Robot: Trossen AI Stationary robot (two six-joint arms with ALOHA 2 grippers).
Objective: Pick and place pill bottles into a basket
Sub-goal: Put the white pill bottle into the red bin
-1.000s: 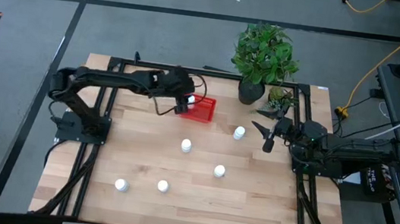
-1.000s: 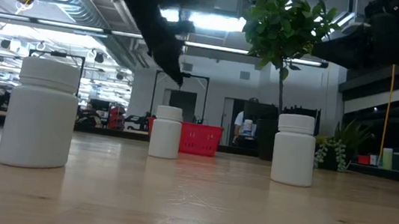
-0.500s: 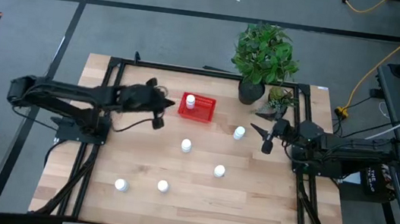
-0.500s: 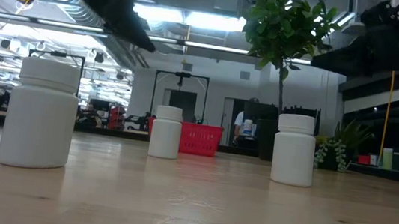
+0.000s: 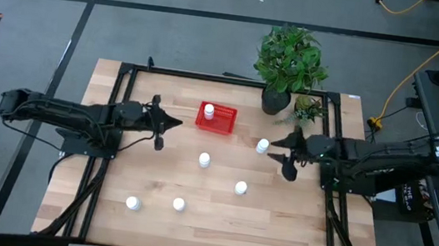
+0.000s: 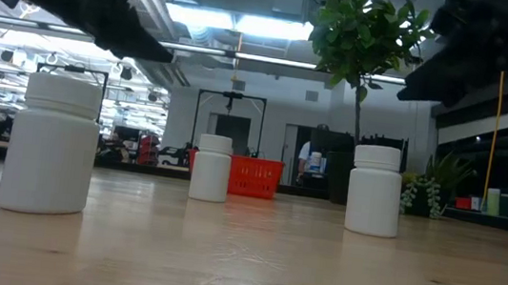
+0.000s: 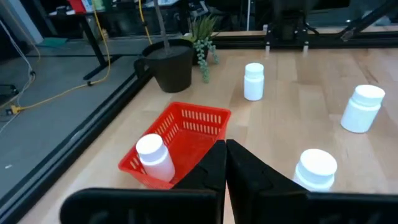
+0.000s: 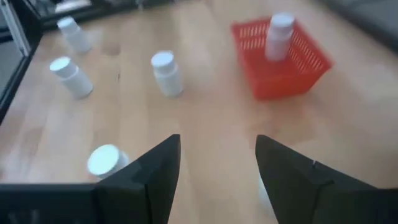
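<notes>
The red basket sits at the table's far middle with one pill bottle standing upright in it, also seen in the left wrist view. Several more pill bottles stand on their bases on the table, among them one near my right gripper and one at mid-table. My left gripper hovers shut to the left of the basket, its fingers together and holding nothing. My right gripper hovers open just right of the nearest bottle, nothing between its fingers.
A potted plant and a smaller plant stand at the far right, behind the basket. Black frame rails run along the table's sides. Bare wood lies between the bottles near the front.
My left gripper has drawn back from over the basket toward the table's left edge, tipping closer to level; the bottle stays standing in the basket. My right gripper has rolled and shifted slightly toward the bottle beside it.
</notes>
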